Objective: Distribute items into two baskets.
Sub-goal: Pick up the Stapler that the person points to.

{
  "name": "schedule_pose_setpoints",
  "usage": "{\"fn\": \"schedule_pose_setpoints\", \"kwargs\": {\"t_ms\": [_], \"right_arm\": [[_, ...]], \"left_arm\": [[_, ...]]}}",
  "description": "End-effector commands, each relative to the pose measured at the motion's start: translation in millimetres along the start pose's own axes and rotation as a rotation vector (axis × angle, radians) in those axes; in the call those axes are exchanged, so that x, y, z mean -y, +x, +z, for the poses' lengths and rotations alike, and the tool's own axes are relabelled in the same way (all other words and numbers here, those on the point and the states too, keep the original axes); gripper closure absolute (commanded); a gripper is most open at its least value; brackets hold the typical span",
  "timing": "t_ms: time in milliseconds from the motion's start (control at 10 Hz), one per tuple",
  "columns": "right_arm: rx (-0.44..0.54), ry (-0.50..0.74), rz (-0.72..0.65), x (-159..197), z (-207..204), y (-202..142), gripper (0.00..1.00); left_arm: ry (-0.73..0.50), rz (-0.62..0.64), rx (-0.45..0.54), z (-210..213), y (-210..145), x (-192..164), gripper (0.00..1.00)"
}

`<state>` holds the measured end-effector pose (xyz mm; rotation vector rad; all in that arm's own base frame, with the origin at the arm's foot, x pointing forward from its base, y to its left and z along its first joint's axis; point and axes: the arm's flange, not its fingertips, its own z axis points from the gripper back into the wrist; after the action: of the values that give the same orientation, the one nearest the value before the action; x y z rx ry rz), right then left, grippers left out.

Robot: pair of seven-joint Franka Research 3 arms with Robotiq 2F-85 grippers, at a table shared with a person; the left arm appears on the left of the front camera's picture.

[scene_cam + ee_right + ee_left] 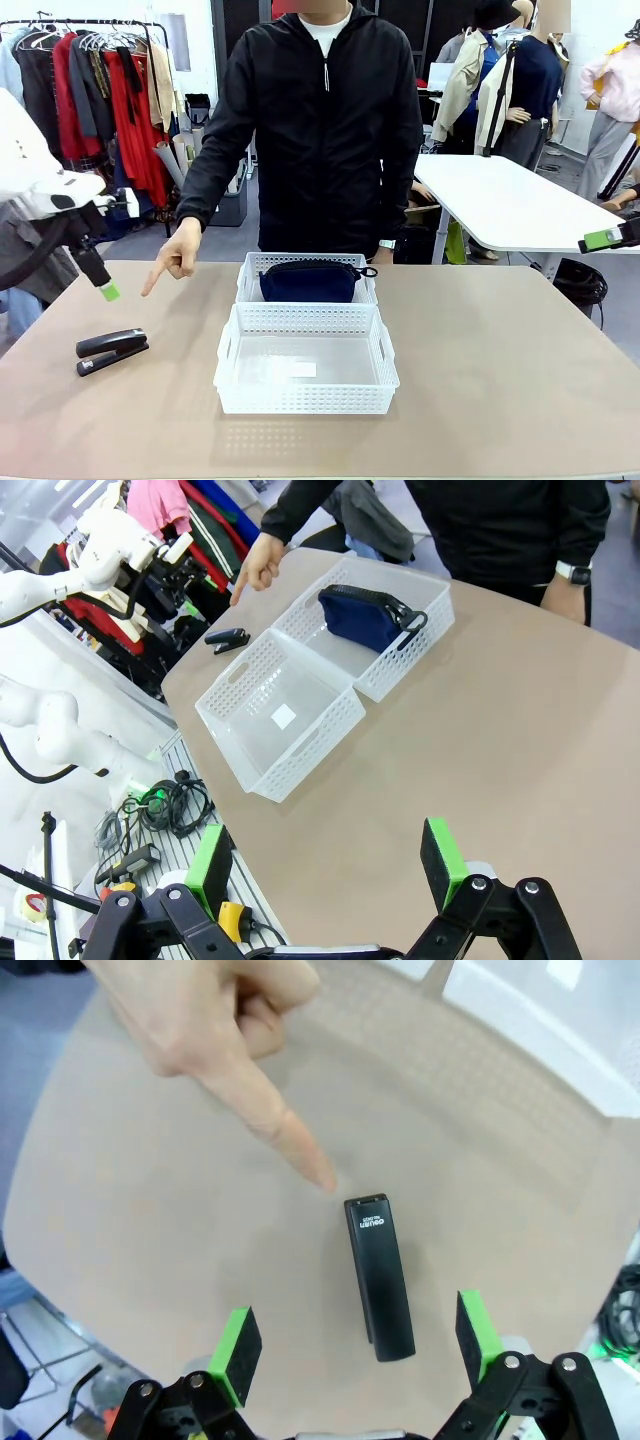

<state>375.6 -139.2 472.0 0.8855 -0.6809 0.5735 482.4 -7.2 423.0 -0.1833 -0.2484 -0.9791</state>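
A robot lab or test room. A white robot arm [70, 570] stands past the left edge of the beige tabletop [500, 380], with tangled cables [170, 798] lying below it. Beyond the far left corner a rack [100, 90] holds jackets. Beyond the far right corner stands a white table [500, 200] on grey floor.

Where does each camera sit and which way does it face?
Front: between the arms, facing the person across the table; left gripper, right gripper at the edges.
Left wrist: overhead, looking down between open fingers at the stapler.
Right wrist: off the table's edge, past open fingers, toward the baskets.
Shared: all show the stapler and pointing hand.
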Motion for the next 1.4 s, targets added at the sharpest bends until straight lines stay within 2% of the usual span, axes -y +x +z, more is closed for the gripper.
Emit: {"fn": "schedule_pose_setpoints", "kwargs": {"t_ms": [0,200,1300], "right_arm": [[-0.003,-0.004,-0.003,-1.0,0.9,1.2,0.0],[-0.003,-0.004,-0.003,-1.0,0.9,1.2,0.0],[-0.003,-0.004,-0.003,-1.0,0.9,1.2,0.0]], "left_arm": [[0.025,-0.004,-0.069,-12.5,2.5,3.6,0.0],[0.028,-0.015,-0.113,-28.7,5.1,6.8,0.0],[0.089,-0.011,-0.173,-86.1,5.7,13.6,0.0]]}}
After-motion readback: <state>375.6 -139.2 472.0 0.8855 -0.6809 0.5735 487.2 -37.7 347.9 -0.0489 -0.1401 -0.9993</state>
